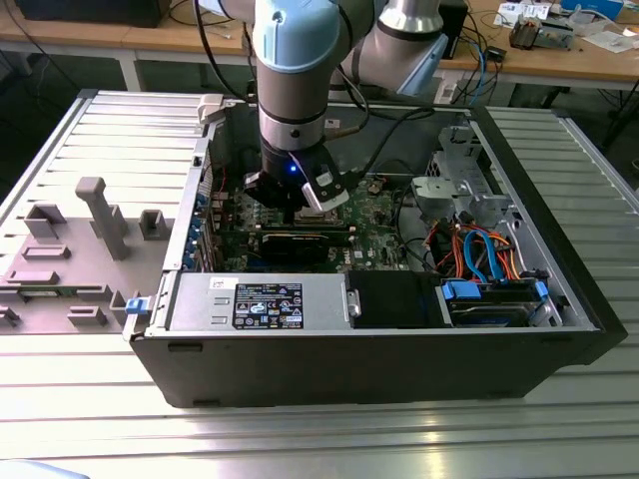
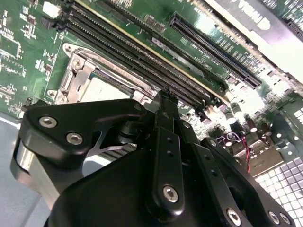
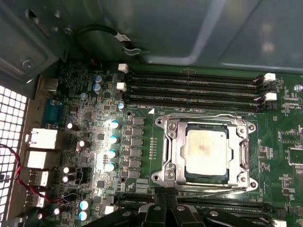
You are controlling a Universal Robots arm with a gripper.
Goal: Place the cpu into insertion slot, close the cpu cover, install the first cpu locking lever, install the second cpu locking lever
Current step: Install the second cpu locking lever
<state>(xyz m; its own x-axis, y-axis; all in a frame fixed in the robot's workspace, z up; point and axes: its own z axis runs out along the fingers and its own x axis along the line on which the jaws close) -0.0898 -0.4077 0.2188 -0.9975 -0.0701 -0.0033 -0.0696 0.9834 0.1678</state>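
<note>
The black gripper [image 3: 163, 208], jaws clenched on nothing, is hovering just beside the small silver-grey square cpu [image 3: 207, 150], which is sitting under the silvery cover frame [image 3: 173, 151]

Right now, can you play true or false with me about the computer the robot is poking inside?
1. The cpu is sitting in the insertion slot. True.
2. The cpu cover is a silvery frame lying around the chip. True; the chip's top shows through its window.
3. The tool is carrying the chip in the air. False; the chip lies in the slot and the tool is just beside the socket's edge.
4. The circuit board is bright red. False; it is green.
5. Long dark memory slots run beside the socket. True.
6. In the exterior view the computer case has its side closed. False; it lies open and the arm reaches in.
</note>
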